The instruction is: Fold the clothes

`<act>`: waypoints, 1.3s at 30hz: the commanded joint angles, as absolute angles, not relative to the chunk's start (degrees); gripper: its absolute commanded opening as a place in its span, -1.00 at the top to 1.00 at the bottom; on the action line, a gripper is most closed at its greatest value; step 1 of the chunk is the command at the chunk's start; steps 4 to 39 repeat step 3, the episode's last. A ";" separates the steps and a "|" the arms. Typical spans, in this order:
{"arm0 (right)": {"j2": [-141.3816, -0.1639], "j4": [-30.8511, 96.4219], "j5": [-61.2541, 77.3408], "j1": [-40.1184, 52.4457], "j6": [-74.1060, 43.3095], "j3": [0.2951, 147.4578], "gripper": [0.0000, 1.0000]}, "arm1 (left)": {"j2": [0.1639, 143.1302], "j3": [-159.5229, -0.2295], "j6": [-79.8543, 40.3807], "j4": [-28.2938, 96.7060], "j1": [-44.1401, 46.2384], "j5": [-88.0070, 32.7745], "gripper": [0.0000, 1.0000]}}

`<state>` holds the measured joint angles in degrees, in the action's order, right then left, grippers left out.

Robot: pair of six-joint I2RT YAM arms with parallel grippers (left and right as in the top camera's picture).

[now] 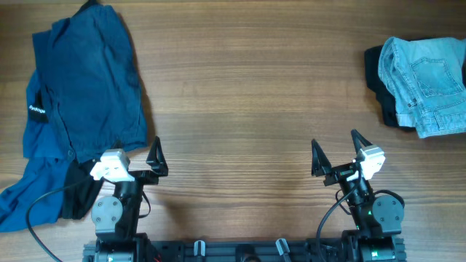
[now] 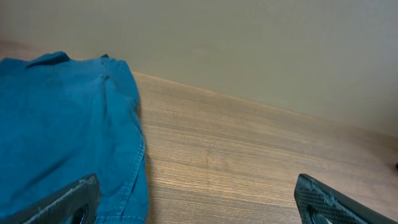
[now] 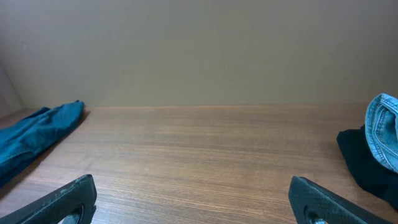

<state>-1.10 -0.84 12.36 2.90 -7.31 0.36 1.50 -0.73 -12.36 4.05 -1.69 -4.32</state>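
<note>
Left tool and right tool rest gaping and empty at the near tabletop edge. Some folding looks done: the denim shorts lie folded at far right, atop a black garment, well apart from those 2 tools. Some folding remains.

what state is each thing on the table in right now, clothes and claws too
denim shorts: flat, folded, lying partly on the black garment
black garment: bunched under the shorts
dark blue garments: spread loosely, unfolded
left claw: open, empty
right claw: open, empty
</note>
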 commanded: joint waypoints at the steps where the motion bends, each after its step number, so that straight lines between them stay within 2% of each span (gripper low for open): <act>1: -0.64 -1.02 12.03 2.55 -7.53 0.30 -0.99 | 1.15 -0.32 -12.27 4.12 -2.11 -3.97 -1.00; 39: -0.64 -1.02 12.03 2.55 -7.53 0.30 -0.99 | 1.15 -0.32 -12.27 4.12 -2.11 -3.97 -1.00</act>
